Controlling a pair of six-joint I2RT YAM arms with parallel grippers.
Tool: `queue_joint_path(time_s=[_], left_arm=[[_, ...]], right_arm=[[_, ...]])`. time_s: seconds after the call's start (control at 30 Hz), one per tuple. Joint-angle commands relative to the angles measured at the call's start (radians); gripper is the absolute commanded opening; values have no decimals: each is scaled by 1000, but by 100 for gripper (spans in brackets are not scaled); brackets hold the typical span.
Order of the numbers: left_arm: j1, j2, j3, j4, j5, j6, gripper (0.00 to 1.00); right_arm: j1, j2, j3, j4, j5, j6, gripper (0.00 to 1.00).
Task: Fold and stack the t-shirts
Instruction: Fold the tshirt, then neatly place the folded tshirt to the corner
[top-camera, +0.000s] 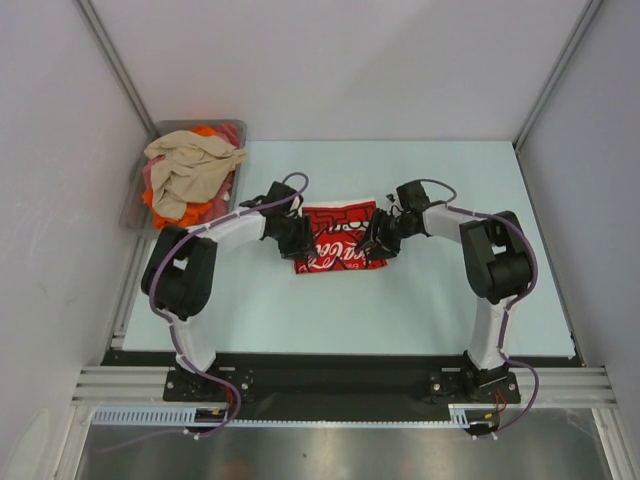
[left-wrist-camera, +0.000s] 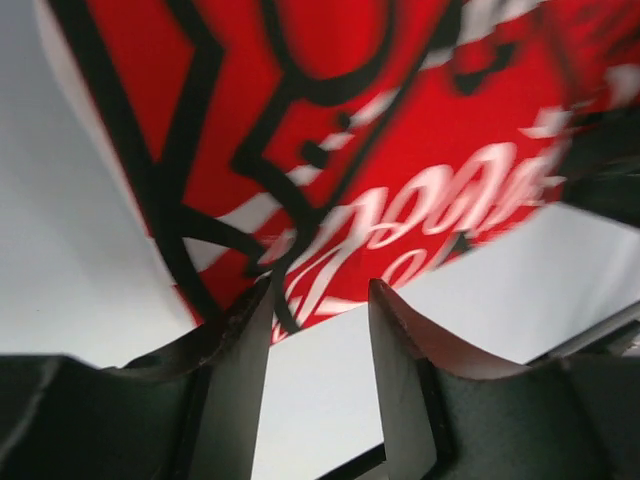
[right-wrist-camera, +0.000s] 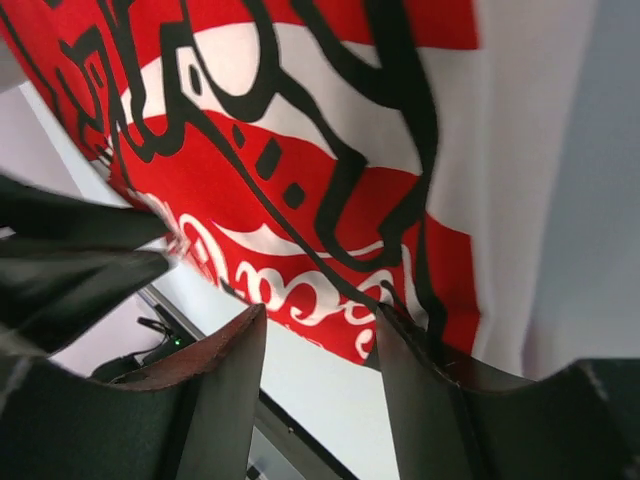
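The white t-shirt with the large red Coca-Cola print (top-camera: 338, 240) lies folded into a small rectangle at the table's middle. My left gripper (top-camera: 297, 240) is at its left edge and my right gripper (top-camera: 378, 240) at its right edge. In the left wrist view the left gripper (left-wrist-camera: 322, 290) is open, with bare table between the fingers and the print (left-wrist-camera: 400, 150) just beyond the tips. In the right wrist view the right gripper (right-wrist-camera: 320, 318) is open at the edge of the print (right-wrist-camera: 300, 150). A beige shirt (top-camera: 190, 165) lies over orange (top-camera: 205, 212) and pink-red (top-camera: 232, 135) shirts at the back left.
A grey rectangular tray (top-camera: 133, 205) at the back left holds the crumpled shirts. The pale table mat (top-camera: 420, 310) runs to a black front strip. White walls and metal frame posts close in the sides. The left gripper's dark body (right-wrist-camera: 60, 250) shows in the right wrist view.
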Motion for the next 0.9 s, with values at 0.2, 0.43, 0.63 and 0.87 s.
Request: queue_joint_path(time_s=[0.2,0.43,0.63,0.87], left_arm=[[35,65,-96,99,-90,29,44],[44,-43,34,-85,-294,100,45],[45,-233,198,-309,-415,199,52],[44,-569,100,-372,-389,245,61]], right_arm=[[-76,-64,-188,87,29,-41,53],[-78,-291,-241,-62,161,-67,55],[-78,-448,-176,-212,235,-108,64],[-90,-382,-7,-267,218,-180,78]])
